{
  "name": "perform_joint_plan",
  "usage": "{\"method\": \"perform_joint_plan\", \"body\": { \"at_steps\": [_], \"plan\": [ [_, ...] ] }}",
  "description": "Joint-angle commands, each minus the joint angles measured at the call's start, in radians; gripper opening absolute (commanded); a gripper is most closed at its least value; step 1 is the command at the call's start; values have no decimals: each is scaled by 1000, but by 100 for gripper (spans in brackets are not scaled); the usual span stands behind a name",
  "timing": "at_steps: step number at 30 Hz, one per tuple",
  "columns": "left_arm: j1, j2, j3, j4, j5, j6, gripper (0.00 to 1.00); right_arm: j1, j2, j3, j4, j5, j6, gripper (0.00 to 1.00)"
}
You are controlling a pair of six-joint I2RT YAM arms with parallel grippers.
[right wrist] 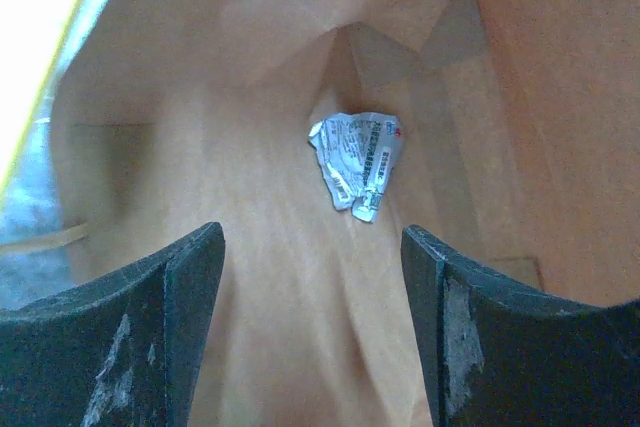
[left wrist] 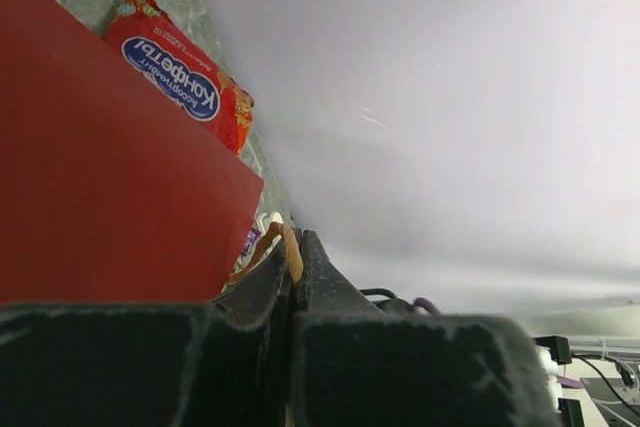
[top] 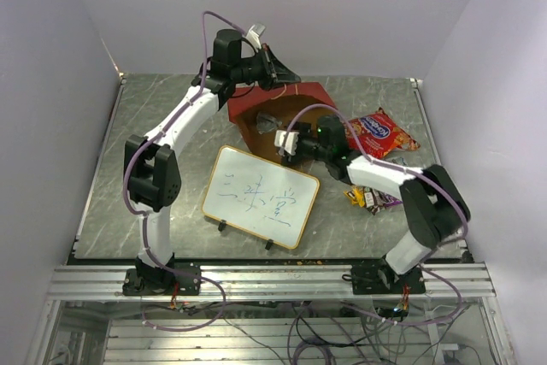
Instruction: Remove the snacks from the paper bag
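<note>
At the far side of the paper bag (top: 295,100), the left claw (top: 289,76) is pressed together on a thin tan handle strip (left wrist: 291,252) at the bag's rim. The wrist view shows only its tip, so its weave is hard to make out. The bag lies on the grey marbled table (top: 162,100), smooth red outside and matte creased kraft within. Just right of the whiteboard's (top: 261,197) far corner, the right claw (right wrist: 312,247) sits in the bag's mouth with its scuffed black fingers spread and empty. A crumpled, shiny silver packet (right wrist: 357,162) lies ahead of them, deeper in the bag and untouched. Further right, outside the bag, lie the glossy red chip bag (top: 378,132) and a cluster of small candy packets (top: 369,198), partly hidden by the right arm.
</note>
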Motion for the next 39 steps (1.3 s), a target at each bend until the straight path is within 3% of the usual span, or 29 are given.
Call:
{"method": "perform_joint_plan", "body": {
  "at_steps": [1, 10, 15, 19, 24, 27, 36, 37, 38, 39],
  "plan": [
    [-1, 11, 48, 13, 38, -3, 7, 6, 141, 121, 41, 0, -51, 70],
    [5, 20, 85, -44, 69, 14, 7, 6, 476, 408, 20, 79, -104, 73],
    [7, 29, 83, -30, 82, -8, 7, 0, 584, 514, -7, 81, -126, 77],
    [7, 42, 87, -16, 87, -26, 7, -8, 655, 584, 18, 91, -53, 85],
    [7, 35, 66, 13, 90, -49, 7, -18, 725, 626, 61, 123, 54, 84],
    [7, 23, 62, -5, 85, -34, 7, -22, 746, 614, 118, 167, 111, 76],
    [33, 12, 64, -24, 66, -39, 7, -34, 724, 627, 116, 151, 170, 37],
    [39, 9, 48, -1, 63, -60, 7, -34, 711, 622, 119, 144, 185, 29],
    [46, 1, 30, 29, 60, -85, 7, -34, 698, 616, 121, 137, 202, 13],
    [54, -4, 10, 69, 56, -121, 7, -33, 684, 610, 127, 136, 226, 9]
  ]
}}
